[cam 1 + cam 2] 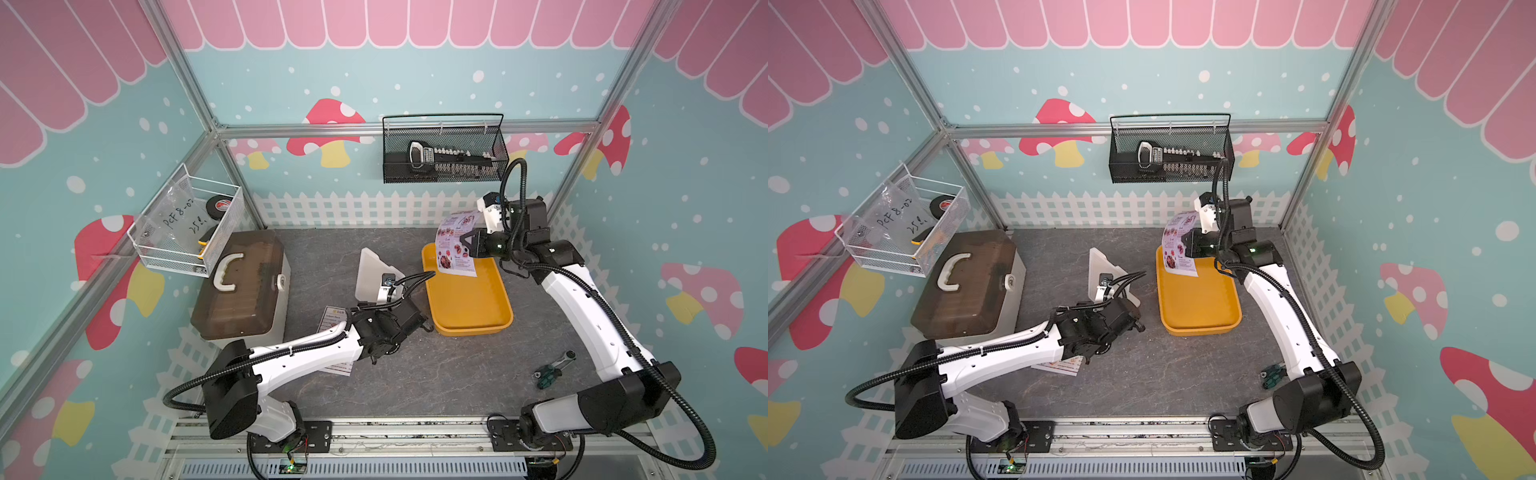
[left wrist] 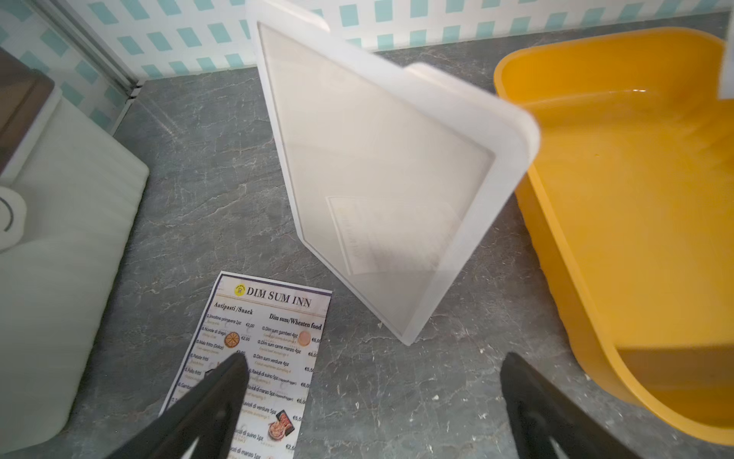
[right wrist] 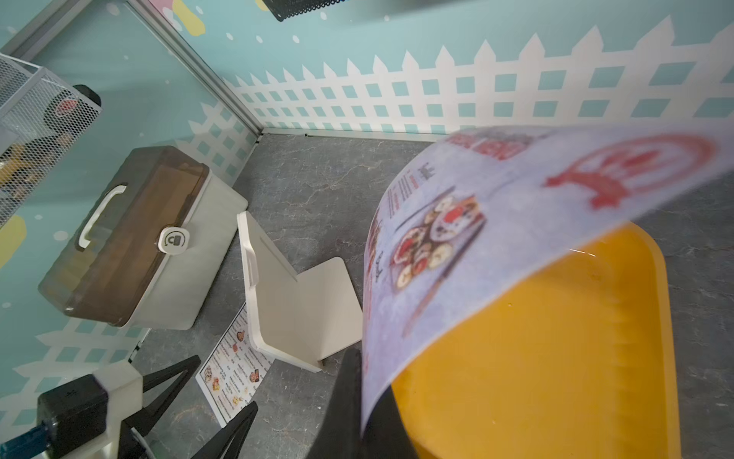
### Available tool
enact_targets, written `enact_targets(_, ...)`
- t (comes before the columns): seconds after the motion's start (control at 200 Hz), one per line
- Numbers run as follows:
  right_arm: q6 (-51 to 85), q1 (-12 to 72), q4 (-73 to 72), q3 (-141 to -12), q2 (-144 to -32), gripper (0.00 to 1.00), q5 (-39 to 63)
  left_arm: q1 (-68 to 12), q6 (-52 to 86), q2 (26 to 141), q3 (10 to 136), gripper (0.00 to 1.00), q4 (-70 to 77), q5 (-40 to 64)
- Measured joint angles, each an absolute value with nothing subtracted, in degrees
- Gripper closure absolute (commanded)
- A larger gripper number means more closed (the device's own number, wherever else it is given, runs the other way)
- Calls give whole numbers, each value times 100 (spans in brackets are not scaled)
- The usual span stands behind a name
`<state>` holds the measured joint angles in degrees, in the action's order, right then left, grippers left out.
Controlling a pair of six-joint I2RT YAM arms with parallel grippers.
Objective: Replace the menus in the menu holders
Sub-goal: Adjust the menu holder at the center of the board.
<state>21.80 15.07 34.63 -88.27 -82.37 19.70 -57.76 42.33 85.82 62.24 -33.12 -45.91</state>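
The white menu holder (image 1: 372, 272) stands upright mid-table, left of the yellow tray (image 1: 469, 303). Its clear front (image 2: 381, 167) shows only a faint reflection. The "DIM SUM INN" menu (image 2: 278, 318) lies flat on the table in front of the holder, partly under my left arm in both top views. My left gripper (image 2: 375, 359) is open wide well above the table, one finger over that menu, nothing between the jaws. My right gripper (image 1: 464, 242) is shut on the red-titled special menu (image 1: 455, 245), which curls in the air above the tray's far end (image 3: 516, 222).
A storage box with a brown lid (image 1: 241, 286) sits at the left. A wire basket (image 1: 187, 226) hangs on the left wall and a black mesh basket (image 1: 444, 149) on the back wall. Green-handled pliers (image 1: 550, 372) lie by the right arm.
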Motion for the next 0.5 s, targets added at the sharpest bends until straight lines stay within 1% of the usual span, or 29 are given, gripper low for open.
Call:
enact_targets(0.215, 2141, 1507, 3503, -8967, -8466, 100, 1728, -5588, 4289, 9264, 6132, 1, -2204, -4604)
enact_targets(0.375, 2128, 1507, 3514, -8986, -8608, 100, 1640, -5581, 4370, 9747, 6357, 0, -2023, -4663)
enact_targets(0.5, 2123, 1507, 3529, -9006, -8652, 100, 1623, -5415, 4521, 10022, 6501, 1, -2010, -4705)
